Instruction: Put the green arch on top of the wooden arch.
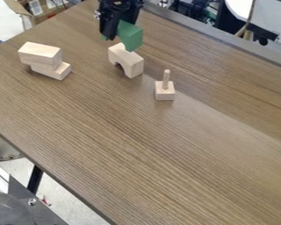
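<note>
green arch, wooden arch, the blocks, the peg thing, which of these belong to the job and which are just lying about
Part of the job:
- green arch, in the hand
- wooden arch, standing on the table

Just lying about:
- two stacked wooden blocks
- square block with an upright peg

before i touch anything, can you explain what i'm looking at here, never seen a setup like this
There is one picture, taken by a fixed camera looking down at a slant on a brown table. The black machine at the top edge is a robot arm; its gripper works like a simple hand and holds a green arch by the wooden arch. Whether the two arches touch is hard to tell. Also on the table are two stacked wooden blocks and a small wooden base with an upright peg.
</note>
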You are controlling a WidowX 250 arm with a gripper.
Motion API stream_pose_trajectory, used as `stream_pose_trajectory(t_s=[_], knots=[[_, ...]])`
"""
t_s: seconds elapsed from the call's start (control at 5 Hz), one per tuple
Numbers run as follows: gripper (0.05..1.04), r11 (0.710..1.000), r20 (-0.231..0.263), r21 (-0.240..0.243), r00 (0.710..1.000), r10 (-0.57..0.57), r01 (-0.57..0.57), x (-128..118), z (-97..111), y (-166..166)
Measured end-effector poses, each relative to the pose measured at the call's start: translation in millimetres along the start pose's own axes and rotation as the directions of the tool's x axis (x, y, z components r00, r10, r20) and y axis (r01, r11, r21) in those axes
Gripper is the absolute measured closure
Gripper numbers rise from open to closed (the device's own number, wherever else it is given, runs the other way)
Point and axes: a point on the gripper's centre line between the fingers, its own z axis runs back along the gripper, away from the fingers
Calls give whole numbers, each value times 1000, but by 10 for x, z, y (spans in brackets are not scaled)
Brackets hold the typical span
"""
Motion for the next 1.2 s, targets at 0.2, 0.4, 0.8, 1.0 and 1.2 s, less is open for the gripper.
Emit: stream_pose_trajectory(t_s=[0.2, 0.4, 0.8, 1.0, 1.2], knots=[[485, 1000, 8, -9, 1000, -3, 3, -19, -12, -19], [485, 1000, 13, -16, 1000, -9, 9, -28, -12, -32], [485, 1000, 17, -15, 1000, -24, 24, -28, -33, -27], [485, 999, 16, -12, 999, -34, 34, -36, -87, -50], [485, 999, 14, -16, 999, -42, 42, -40, -87, -55]])
